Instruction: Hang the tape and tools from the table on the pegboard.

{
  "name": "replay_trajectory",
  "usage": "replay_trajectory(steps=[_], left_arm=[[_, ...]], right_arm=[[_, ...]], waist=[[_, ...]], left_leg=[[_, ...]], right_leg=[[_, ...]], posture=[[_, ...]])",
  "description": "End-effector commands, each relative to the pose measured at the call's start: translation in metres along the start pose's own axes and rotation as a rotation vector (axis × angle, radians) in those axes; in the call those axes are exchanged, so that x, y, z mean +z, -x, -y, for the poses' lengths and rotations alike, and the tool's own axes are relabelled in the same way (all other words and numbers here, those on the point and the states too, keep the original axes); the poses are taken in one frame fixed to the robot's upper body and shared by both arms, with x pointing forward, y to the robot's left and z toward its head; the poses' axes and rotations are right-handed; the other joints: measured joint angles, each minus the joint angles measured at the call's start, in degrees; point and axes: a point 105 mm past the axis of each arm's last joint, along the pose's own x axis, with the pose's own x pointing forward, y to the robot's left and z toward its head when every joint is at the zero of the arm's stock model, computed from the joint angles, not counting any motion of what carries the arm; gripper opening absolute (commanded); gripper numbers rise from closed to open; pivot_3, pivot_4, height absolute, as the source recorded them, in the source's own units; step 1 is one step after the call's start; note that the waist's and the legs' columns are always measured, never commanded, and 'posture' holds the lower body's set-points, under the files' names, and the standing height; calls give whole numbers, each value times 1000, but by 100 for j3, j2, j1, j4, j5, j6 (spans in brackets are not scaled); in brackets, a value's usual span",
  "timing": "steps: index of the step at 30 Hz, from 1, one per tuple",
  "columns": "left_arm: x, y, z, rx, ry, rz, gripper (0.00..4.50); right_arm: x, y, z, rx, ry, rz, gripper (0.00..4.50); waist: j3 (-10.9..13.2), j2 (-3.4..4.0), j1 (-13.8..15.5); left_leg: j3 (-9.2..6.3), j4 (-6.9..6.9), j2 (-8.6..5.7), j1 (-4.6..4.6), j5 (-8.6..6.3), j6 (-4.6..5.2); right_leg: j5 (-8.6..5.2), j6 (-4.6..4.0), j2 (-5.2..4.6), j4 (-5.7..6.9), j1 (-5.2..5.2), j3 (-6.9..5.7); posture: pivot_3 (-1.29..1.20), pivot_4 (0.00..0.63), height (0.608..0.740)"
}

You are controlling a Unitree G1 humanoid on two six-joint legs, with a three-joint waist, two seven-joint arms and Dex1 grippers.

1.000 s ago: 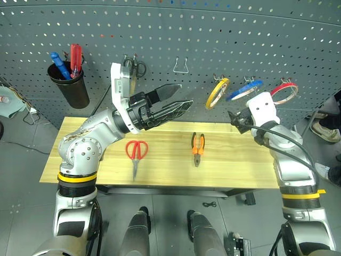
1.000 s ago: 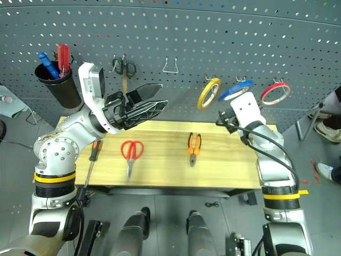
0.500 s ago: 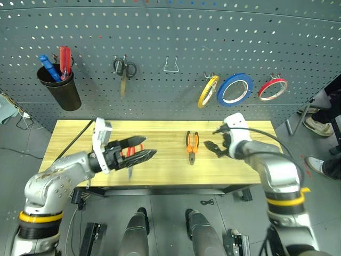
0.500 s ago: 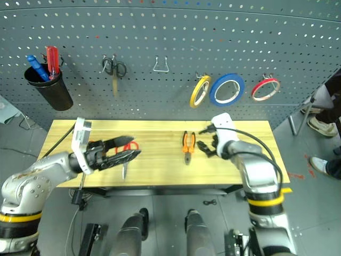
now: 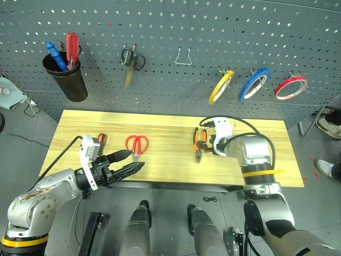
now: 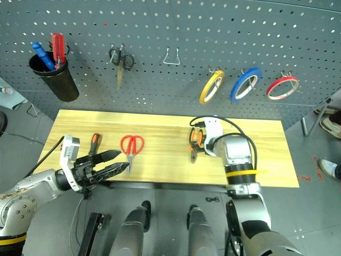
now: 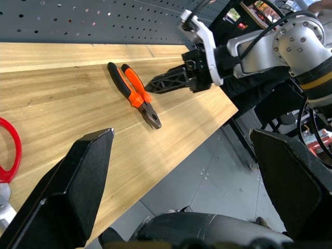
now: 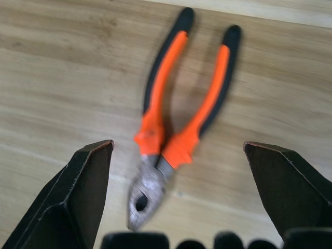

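Both arms have dropped from the pegboard [image 5: 176,26] to the table [image 5: 160,128]: the right gripper [image 8: 176,197] hangs spread, empty, over the pliers [image 8: 176,119]; the left gripper [image 5: 128,166], spread and empty, sits near the red scissors [image 5: 136,145]. The blue tape [image 5: 253,84] hangs hooked. No legible writing.

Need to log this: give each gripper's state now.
Left gripper: open, empty.
Right gripper: open, empty, above the pliers.
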Motion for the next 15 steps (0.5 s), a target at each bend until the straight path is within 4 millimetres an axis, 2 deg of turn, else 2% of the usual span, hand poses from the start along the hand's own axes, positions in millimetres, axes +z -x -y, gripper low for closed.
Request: replay_trajectory(steps=[1, 9, 15], left_arm=[[5, 1, 8, -13, -27, 27, 4500], [13, 2, 14, -9, -52, 35, 4500], [14, 6, 14, 1, -58, 27, 4500]], right_arm=[[8, -6, -4, 1, -19, 24, 4469], [11, -25, 11, -109, -12, 25, 4469], [12, -36, 6, -114, 0, 30, 4469]], waist=[[4, 1, -1], [54, 2, 24], [111, 2, 16]], left_leg=[[0, -2, 0, 0, 0, 0], [-2, -3, -1, -1, 0, 0], [-2, -11, 0, -4, 0, 0]], right_leg=[[-1, 2, 0, 0, 0, -1], [-10, -7, -3, -5, 0, -5], [-11, -7, -2, -10, -1, -7]], posture=[[161, 411, 740], [202, 411, 740], [223, 404, 740]])
